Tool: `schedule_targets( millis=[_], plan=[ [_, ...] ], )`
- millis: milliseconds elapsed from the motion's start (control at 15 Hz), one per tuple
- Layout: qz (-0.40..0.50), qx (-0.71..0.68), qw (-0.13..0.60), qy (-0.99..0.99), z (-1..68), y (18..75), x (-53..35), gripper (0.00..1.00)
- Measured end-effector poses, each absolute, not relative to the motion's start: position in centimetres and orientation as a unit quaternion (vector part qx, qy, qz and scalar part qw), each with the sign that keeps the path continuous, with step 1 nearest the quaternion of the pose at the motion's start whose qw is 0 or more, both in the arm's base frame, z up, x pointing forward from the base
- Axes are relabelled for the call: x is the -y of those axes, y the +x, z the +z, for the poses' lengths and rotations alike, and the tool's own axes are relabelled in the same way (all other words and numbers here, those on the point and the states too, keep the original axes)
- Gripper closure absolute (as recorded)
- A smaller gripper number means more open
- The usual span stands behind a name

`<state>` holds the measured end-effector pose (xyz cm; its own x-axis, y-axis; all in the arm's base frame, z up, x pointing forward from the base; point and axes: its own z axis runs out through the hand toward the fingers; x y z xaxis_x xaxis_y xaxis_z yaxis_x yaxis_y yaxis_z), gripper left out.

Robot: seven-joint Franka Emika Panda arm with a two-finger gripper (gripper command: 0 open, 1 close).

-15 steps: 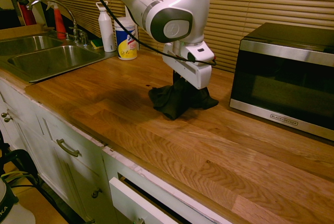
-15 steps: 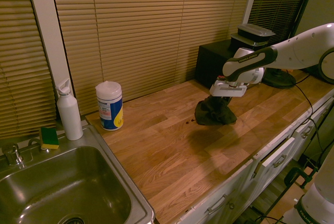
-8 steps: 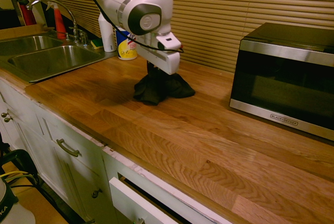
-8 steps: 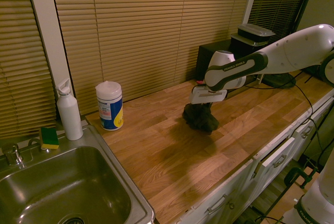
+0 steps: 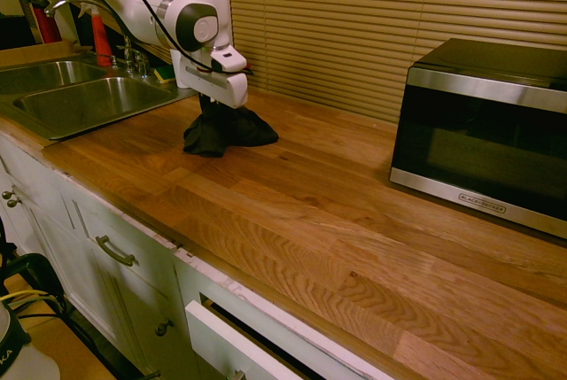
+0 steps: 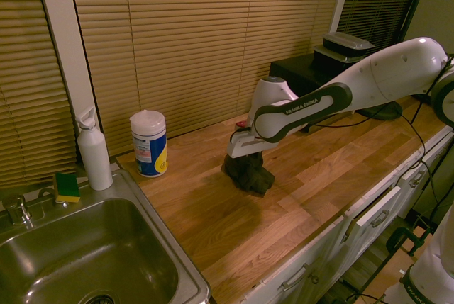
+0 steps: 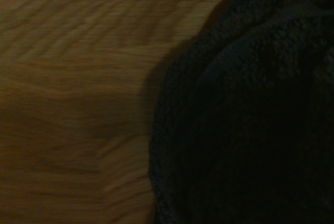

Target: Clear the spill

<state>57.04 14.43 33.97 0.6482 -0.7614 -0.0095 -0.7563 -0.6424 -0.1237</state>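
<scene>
Both exterior views show a wooden kitchen counter [image 5: 337, 221] under closed blinds [image 5: 354, 17], where the hand [image 5: 215, 105] grips a black rag [image 5: 226, 132] resting on it.

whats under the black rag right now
Only the wooden countertop shows around the black rag, which the gripper holds down; anything beneath it, any spill included, is covered.

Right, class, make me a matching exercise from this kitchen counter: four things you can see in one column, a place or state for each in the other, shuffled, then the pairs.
Things:
1. black rag
2. microwave
3. green and yellow sponge
4. wipes canister

Places or states:
A. on the sink's edge, beside the white bottle
B. bunched under the gripper, on the wood
C. upright on the counter by the blinds
D. door shut, at the counter's far end from the sink

Pairs: 1-B, 2-D, 3-A, 4-C
</scene>
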Motion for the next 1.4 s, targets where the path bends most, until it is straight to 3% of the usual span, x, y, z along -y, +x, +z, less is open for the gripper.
schedule_targets(
  millis=[667,733,1400],
  plan=[
    [-0.022,-0.369,0.053,-0.928,33.5,54.5,-26.2,1.0],
    [-0.024,-0.366,0.051,-0.929,33.4,54.3,-26.7,0.0],
    [-0.026,-0.362,0.047,-0.931,33.3,54.1,-27.1,0.0]
  ],
)
